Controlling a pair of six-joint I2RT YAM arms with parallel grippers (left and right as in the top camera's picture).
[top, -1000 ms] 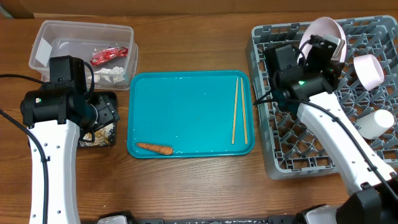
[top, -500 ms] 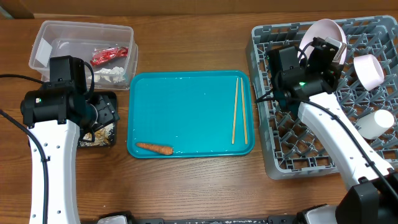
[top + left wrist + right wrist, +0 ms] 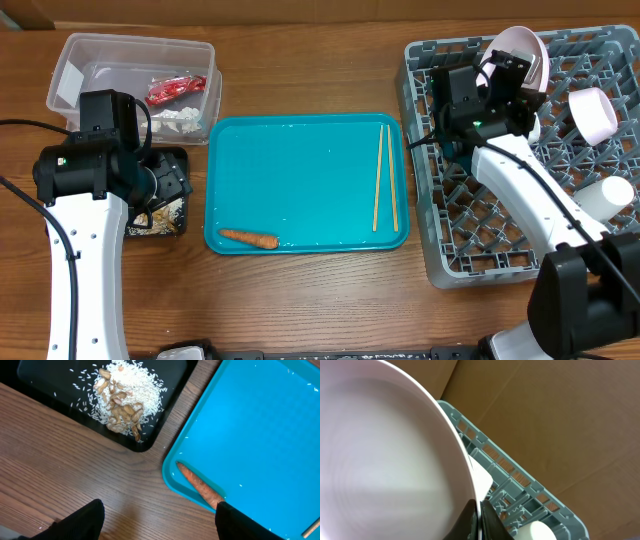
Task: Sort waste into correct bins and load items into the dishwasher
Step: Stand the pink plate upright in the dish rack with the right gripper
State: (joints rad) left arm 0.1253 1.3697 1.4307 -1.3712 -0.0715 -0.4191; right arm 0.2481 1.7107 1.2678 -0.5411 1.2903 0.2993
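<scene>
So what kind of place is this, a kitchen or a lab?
Probably a lab bench staged as kitchen clean-up: a grey plastic pegged dish rack, a teal serving tray and a clear plastic waste tub sit on a plain wooden table, with no sink in view.

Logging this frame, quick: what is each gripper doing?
Left gripper: open, empty.
Right gripper: shut on the plate at its rim.

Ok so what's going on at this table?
The right end effector grips a white plate by its rim over the grey dish rack. The left end effector hovers open beside the black tray of food scraps. A carrot and chopsticks lie on the teal tray; a red wrapper and tissue sit in the clear tub.
</scene>
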